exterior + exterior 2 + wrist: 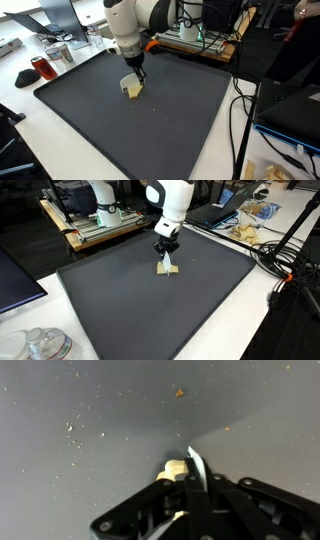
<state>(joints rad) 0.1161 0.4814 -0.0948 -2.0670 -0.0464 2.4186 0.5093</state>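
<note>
**Operator:** Nearest component?

**Technician:** Black two-finger Robotiq gripper (178,475). Its fingers are pressed together, pinching a thin white tool beside the small pale yellow piece (174,467).

**Operator:** Largest item?

**Technician:** Dark grey rectangular mat (180,110) on a white table (50,140).

**Operator:** Piece location?

**Technician:** On the mat, toward its middle, directly under the white arm (170,205) in both exterior views. A tiny orange crumb (179,393) lies well apart.
</note>
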